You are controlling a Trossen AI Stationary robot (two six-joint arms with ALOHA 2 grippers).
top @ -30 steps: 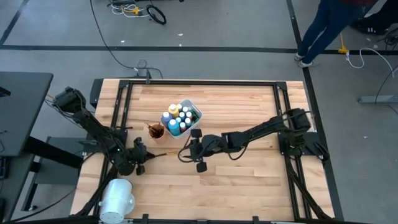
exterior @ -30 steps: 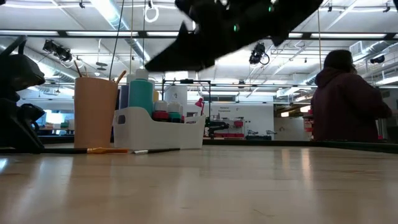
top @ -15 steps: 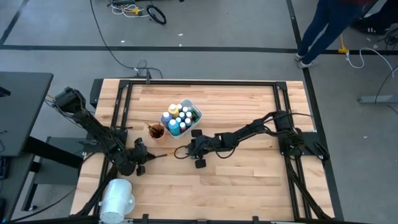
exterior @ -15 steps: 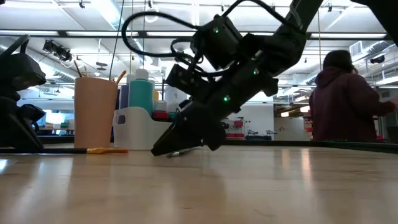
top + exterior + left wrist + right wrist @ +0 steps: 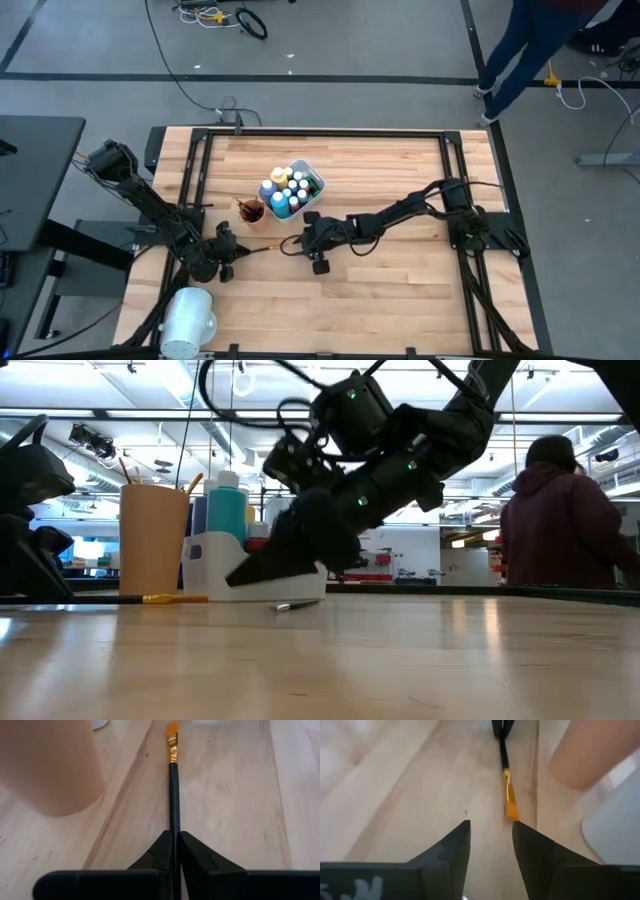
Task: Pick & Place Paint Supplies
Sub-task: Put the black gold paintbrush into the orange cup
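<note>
Brush (left tool clamped) lies beside tan cup.

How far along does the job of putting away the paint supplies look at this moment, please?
Done: the paint bottles stand in the white tub, and brushes stand in the cup.
In hand: the left gripper is shut on a brush lying on the table; the right gripper hovers open near its bristles.
Left: placing that brush.

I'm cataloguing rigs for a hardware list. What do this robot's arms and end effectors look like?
Both arms are black, jointed and slender. The right arm's end effector has green indicator lights on its body and a looping black cable above. Each end effector, left included, ends in two matte black, wedge-shaped fingers.
</note>
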